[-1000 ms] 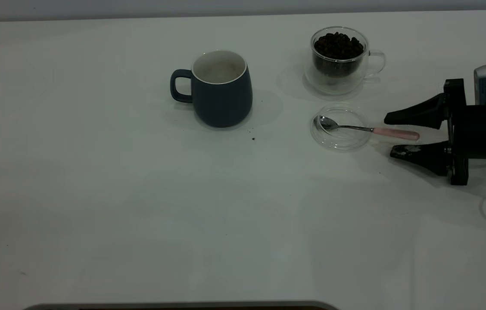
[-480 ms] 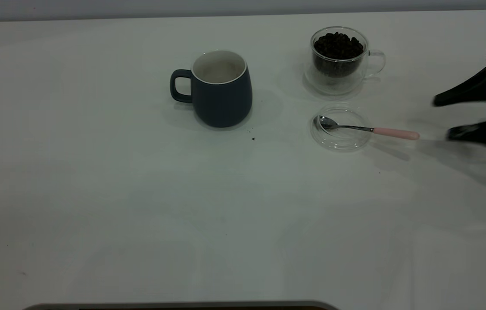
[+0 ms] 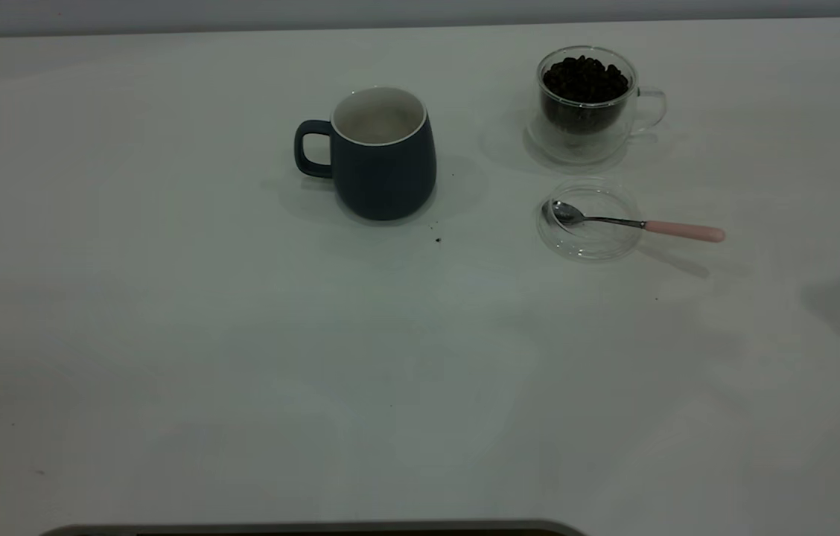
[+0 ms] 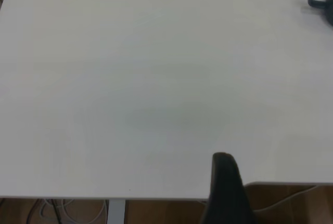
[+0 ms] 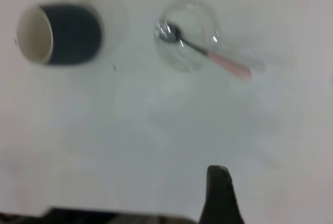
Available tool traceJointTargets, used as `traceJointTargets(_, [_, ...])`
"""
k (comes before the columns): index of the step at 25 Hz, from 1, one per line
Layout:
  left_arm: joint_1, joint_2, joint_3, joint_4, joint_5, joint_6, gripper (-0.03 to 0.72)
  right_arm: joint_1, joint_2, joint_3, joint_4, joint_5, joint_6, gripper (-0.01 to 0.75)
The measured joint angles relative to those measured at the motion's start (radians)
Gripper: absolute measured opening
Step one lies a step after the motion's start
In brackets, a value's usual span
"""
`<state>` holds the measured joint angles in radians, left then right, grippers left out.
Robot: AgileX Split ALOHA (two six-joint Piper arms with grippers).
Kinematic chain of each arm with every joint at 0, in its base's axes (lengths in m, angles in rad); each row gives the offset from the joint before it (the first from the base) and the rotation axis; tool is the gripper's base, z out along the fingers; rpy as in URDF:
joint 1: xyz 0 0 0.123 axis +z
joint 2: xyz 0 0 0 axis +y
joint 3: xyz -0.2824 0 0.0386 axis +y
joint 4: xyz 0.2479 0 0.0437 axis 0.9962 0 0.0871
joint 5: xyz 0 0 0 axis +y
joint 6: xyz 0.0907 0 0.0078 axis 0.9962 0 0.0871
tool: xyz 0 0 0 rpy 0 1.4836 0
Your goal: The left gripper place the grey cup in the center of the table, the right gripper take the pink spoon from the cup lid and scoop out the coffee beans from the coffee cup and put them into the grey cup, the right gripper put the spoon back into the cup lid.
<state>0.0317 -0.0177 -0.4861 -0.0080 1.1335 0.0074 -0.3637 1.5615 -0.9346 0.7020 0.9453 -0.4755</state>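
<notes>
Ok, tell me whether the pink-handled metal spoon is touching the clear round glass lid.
Touching. The exterior view shows the pink-handled metal spoon with its bowl resting inside the clear round glass lid and its neck crossing the rim.

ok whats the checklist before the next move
1. Cup upright near the middle of the table: ok.
2. Spoon with its bowl in the lid, pink handle out over the rim: ok.
3. Coffee cup upright and heaped with beans: ok.
4. Nothing beside the spoon handle: ok.
5. Right hand above the table, spoon and lid in its wrist view: ok.
6. Left hand at the table edge, far from the cup: ok.
7. Beans already in the cup: cannot tell.
</notes>
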Motion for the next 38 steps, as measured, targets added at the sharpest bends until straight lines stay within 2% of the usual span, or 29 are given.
traceJointTargets(4, [0.000,0.000,0.000,0.000,0.000,0.001,0.565,0.000,-0.240,0.014,-0.146,0.108,0.084,0.583])
traceJointTargets(8, [0.000,0.000,0.000,0.000,0.000,0.002,0.565,0.000,-0.476,0.080,-0.228,0.171,0.112,0.583])
traceJointTargets(16, [0.000,0.000,0.000,0.000,0.000,0.002,0.565,0.000,-0.872,0.256,-0.293,0.186,0.105,0.583])
traceJointTargets(18, [0.000,0.000,0.000,0.000,0.000,0.002,0.565,0.022,-0.969,0.280,-0.303,0.186,0.088,0.583])
traceJointTargets(22, [0.000,0.000,0.000,0.000,0.000,0.002,0.565,0.121,-1.129,0.326,-0.363,0.226,0.081,0.583])
traceJointTargets(27, [0.000,0.000,0.000,0.000,0.000,0.002,0.565,0.198,-1.271,0.346,-0.466,0.235,0.152,0.583])
traceJointTargets(32, [0.000,0.000,0.000,0.000,0.000,0.001,0.565,0.243,-1.385,0.427,-0.546,0.172,0.232,0.583])
traceJointTargets(38, [0.000,0.000,0.000,0.000,0.000,0.000,0.565,0.264,-1.512,0.445,-0.596,0.170,0.289,0.583])
